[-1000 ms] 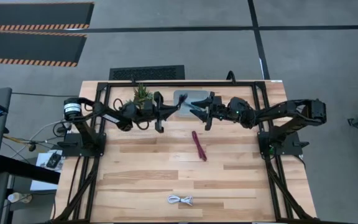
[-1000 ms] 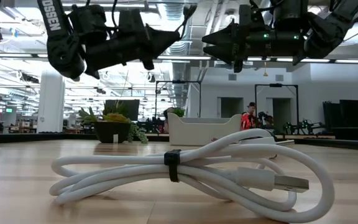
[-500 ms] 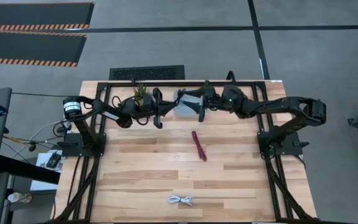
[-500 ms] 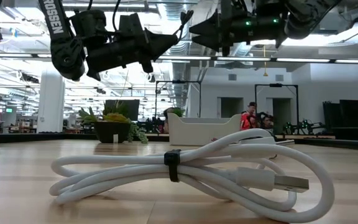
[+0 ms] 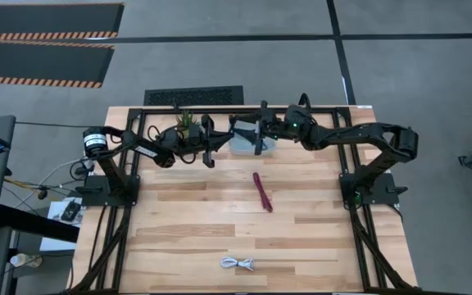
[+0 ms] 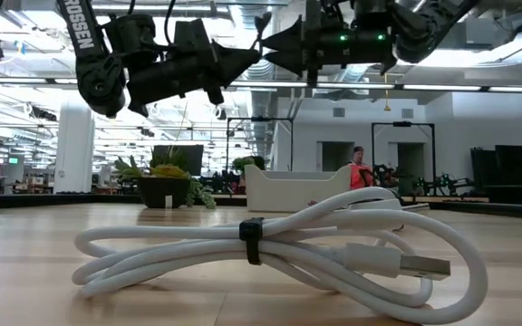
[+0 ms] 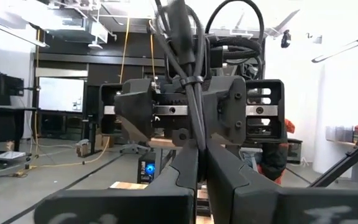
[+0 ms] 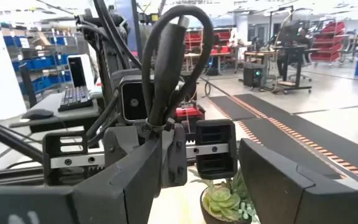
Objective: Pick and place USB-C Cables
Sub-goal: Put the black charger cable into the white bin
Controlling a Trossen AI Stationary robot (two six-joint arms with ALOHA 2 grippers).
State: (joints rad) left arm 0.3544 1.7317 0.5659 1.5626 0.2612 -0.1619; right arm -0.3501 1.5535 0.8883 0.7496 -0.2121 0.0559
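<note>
My left gripper (image 5: 214,144) hangs above the table's far part, shut on the black cable bundle (image 7: 188,56), whose loop stands above the fingers (image 6: 263,18). My right gripper (image 5: 254,138) is open over the grey tray (image 5: 244,146) and faces the left gripper at close range (image 8: 207,155). The black loop (image 8: 166,68) shows just in front of it. The maroon cable (image 5: 262,191) lies flat mid-table. The white coiled cable (image 5: 238,263) lies near the near edge (image 6: 270,249). The teal cable is out of view. My left gripper pinches the black cable bundle between its two shut fingers (image 7: 185,180), at its lower end just under the tie (image 7: 196,134). The fingers are level and point toward the table's right. The bundle stands upright above them, lifted clear of the table.
A small potted plant (image 5: 187,123) stands at the far edge behind my left arm, dark-potted in the low view (image 6: 163,186). The tray (image 6: 297,192) sits beside it. Bare wood lies between the maroon and white cables. A person shows far off in the room (image 6: 359,167).
My right gripper has moved toward the table's left and far edge, rising a little, still over the tray, and now sits close in front of my left gripper. It has stayed open. The cables on the table have not moved.
</note>
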